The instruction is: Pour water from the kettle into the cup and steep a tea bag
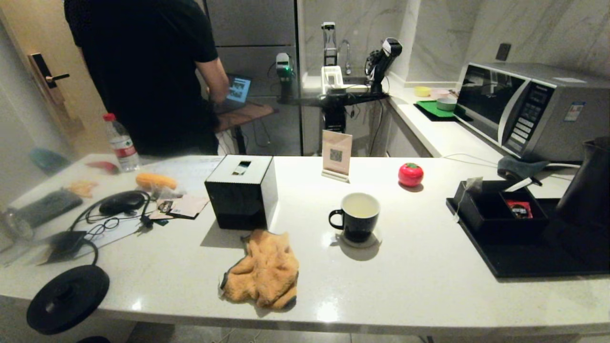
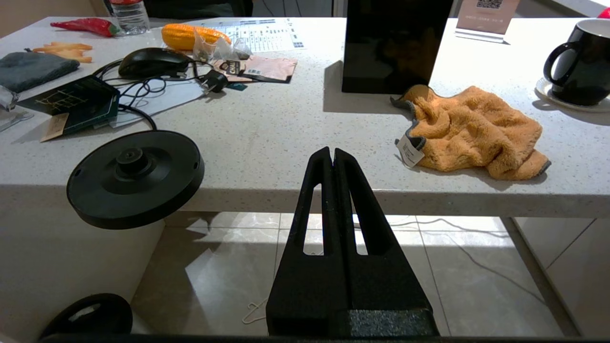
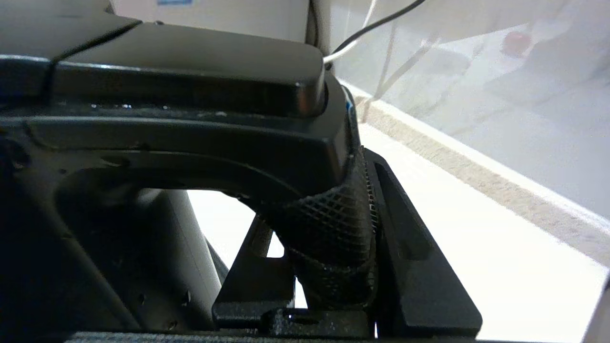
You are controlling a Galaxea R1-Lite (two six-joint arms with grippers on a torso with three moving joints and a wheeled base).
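Note:
The black cup (image 1: 356, 218) stands on a small coaster mid-counter, handle to its left; its inside looks pale, and I cannot tell whether water is in it. It also shows in the left wrist view as the cup (image 2: 579, 66). The black kettle (image 1: 588, 186) is held up at the far right, off the black tray (image 1: 533, 259). My right gripper (image 3: 329, 209) is shut on the kettle's textured handle (image 3: 333, 238), under the flat lid (image 3: 190, 57). A pale tea bag (image 1: 472, 184) hangs at the corner of a black box, its string trailing down. My left gripper (image 2: 332, 152) is shut and empty, higher than the counter top.
A black tissue box (image 1: 242, 190), an orange cloth (image 1: 264, 269) and the round kettle base (image 1: 66, 297) lie left of the cup. A red tomato-shaped thing (image 1: 410, 174) and a card stand (image 1: 336, 155) sit behind it. A red sachet (image 1: 518, 208) lies in the box; a microwave (image 1: 529, 107) stands behind.

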